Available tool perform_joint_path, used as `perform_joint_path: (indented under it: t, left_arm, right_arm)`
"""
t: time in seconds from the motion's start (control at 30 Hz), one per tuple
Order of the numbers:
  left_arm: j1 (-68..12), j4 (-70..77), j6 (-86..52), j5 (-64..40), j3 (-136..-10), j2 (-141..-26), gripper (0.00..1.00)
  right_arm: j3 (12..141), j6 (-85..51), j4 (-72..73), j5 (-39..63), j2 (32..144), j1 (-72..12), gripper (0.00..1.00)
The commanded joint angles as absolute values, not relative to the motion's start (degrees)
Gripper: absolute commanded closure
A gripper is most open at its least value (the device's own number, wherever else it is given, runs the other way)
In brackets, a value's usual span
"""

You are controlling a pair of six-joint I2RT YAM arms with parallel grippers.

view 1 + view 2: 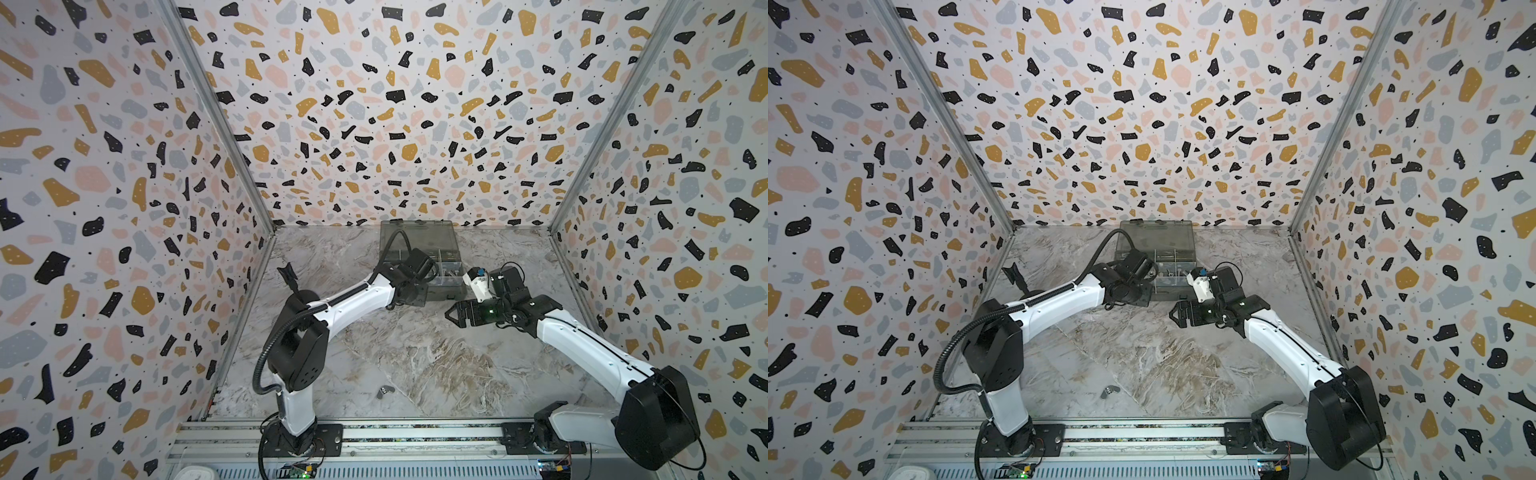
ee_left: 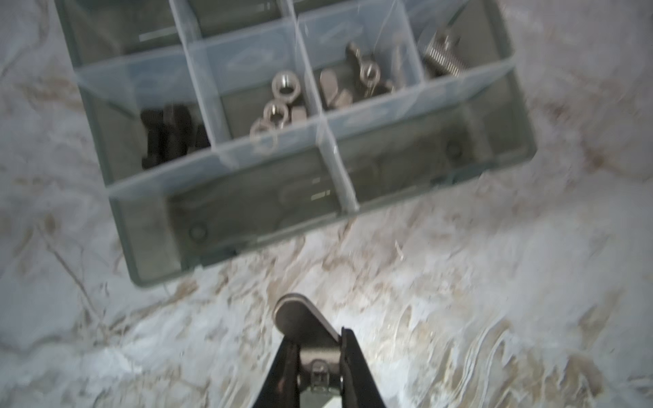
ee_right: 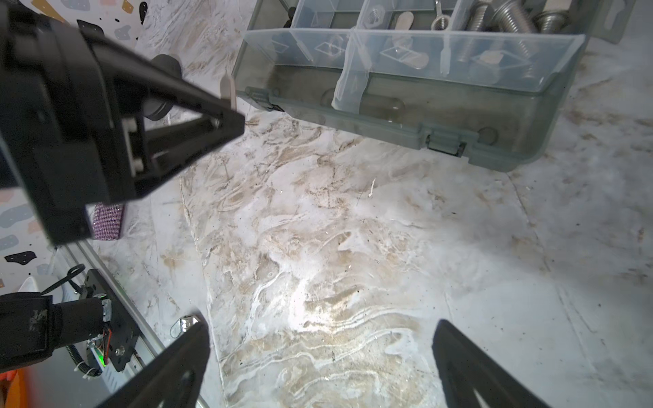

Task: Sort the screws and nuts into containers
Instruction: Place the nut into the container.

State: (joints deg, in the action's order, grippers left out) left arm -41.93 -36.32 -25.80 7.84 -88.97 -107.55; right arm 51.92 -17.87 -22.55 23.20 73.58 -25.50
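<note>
Left end effector (image 2: 318, 341) pinches a flat-eared silver wing nut (image 2: 298, 318), right end effector (image 3: 319, 321) spread.

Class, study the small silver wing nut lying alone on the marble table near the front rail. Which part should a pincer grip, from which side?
Probably from straight above: the small silver wing nut lies low on the marble table, nothing beside it. Close across its flat ears, which offer parallel faces; its exact tilt is too small to tell.
</note>
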Motion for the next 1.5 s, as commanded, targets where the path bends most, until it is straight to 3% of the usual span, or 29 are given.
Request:
perform_joint_path:
  t: [0.0,0.5,1.47]
  left_arm:
    - [-40.08,-39.43,-22.72,5.33,-95.88,-112.14,0.82]
    - [-37.36,-40.1,-22.22,-1.75,-117.13,-129.39,0.82]
    - [-34.73,-34.38,-25.81,-8.91,-125.48,-138.81,0.78]
  right_arm:
    - [54.34,-17.94,-23.91,23.73,73.77,-24.64,0.01]
    - [54.87,-18.27,-24.08,24.58,76.33,-21.27,0.01]
    - [53.97,-18.02,-24.65,23.82,76.98,-18.24,0.01]
